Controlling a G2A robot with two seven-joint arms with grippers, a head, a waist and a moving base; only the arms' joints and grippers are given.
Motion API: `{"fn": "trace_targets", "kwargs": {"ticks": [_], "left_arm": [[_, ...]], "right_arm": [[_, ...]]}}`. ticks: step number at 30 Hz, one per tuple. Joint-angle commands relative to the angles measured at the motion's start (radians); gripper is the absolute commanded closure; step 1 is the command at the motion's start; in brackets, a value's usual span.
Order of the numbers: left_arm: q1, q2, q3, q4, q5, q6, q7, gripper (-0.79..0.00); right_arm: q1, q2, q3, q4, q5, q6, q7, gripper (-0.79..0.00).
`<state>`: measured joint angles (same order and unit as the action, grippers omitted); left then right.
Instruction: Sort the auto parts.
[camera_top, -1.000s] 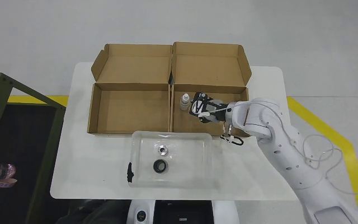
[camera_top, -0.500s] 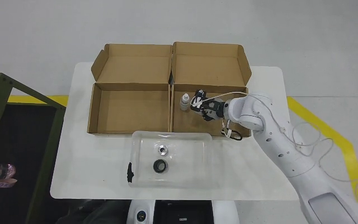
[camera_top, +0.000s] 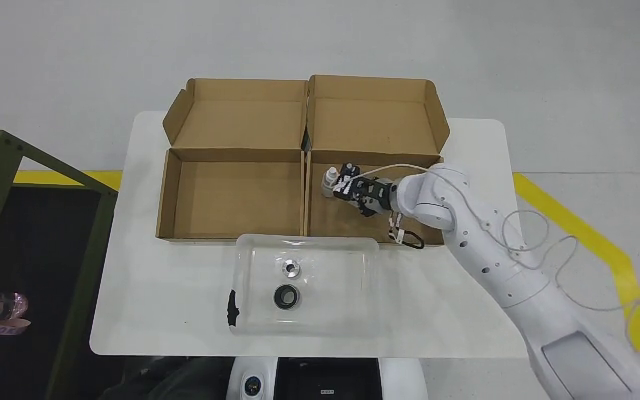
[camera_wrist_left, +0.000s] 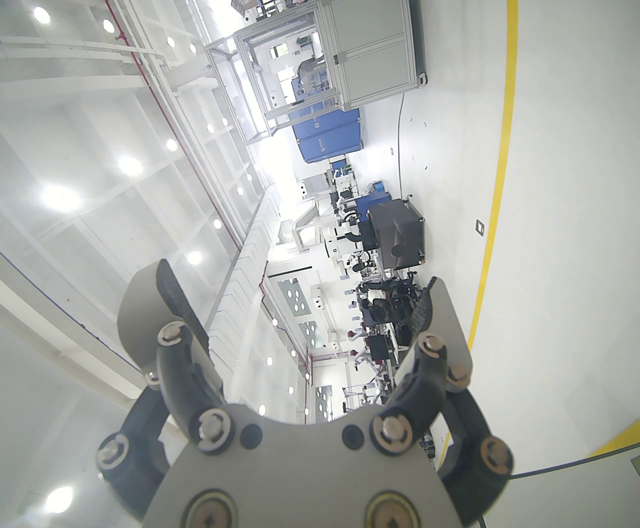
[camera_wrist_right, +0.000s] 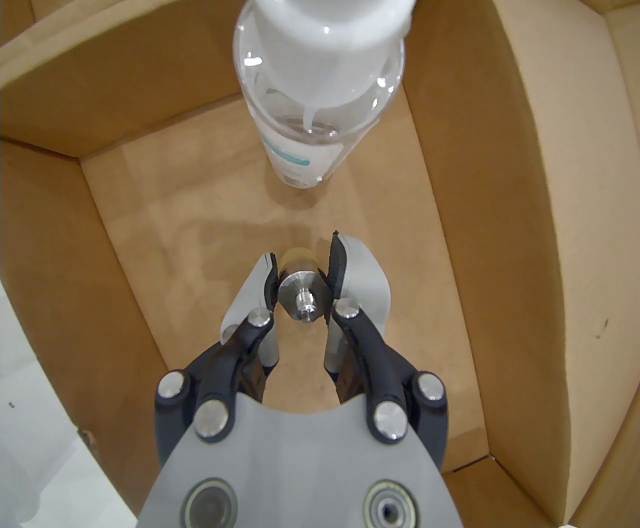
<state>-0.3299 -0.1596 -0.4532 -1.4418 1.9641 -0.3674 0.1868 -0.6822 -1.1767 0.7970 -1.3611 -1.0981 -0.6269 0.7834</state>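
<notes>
My right gripper (camera_wrist_right: 303, 274) (camera_top: 350, 187) is shut on a small silver metal fitting (camera_wrist_right: 301, 295) with a threaded stub, held well above the floor of the right cardboard box (camera_top: 425, 215). A clear bottle with a white cap (camera_wrist_right: 320, 100) (camera_top: 329, 181) stands upright just ahead of the fingertips, near the box's left wall. In the clear plastic tray (camera_top: 370, 300) in front of the boxes lie a small silver part (camera_top: 289, 267) and a black ring (camera_top: 288, 296). My left gripper (camera_wrist_left: 300, 295) is open, pointing roughly level into the room, away from the table.
The left cardboard box (camera_top: 180, 200) is bare inside. Both boxes have their lids (camera_top: 250, 120) folded back. A black clip (camera_top: 231, 308) sits on the tray's left edge. White table (camera_top: 160, 290) surface lies free to the left and right of the tray.
The right gripper has moved left over the right box, carrying the fitting closer to the bottle. The parts in the tray have not moved.
</notes>
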Motion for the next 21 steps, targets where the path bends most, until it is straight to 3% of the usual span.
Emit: {"fn": "trace_targets", "kwargs": {"ticks": [1,4,10,13,21], "left_arm": [[0.0,0.0,0.0,0.0,0.0,0.0,0.0,-0.785],[0.0,0.0,0.0,0.0,0.0,0.0,0.0,-0.785],[0.0,0.0,0.0,0.0,0.0,0.0,0.0,-0.785],[0.0,0.0,0.0,0.0,0.0,0.0,0.0,-0.785],[0.0,0.0,0.0,0.0,0.0,0.0,0.0,-0.785]], "right_arm": [[0.0,-0.001,0.001,-0.003,0.002,0.005,-0.009,-0.329],[-0.011,0.002,0.015,-0.029,-0.002,0.01,-0.017,-0.413],[-0.075,0.028,0.089,-0.153,-0.01,0.005,-0.02,-0.468],[-0.131,0.046,0.145,-0.246,0.004,-0.013,-0.031,-0.419],[-0.292,0.085,0.256,-0.504,-0.003,-0.04,-0.042,-0.474]]}}
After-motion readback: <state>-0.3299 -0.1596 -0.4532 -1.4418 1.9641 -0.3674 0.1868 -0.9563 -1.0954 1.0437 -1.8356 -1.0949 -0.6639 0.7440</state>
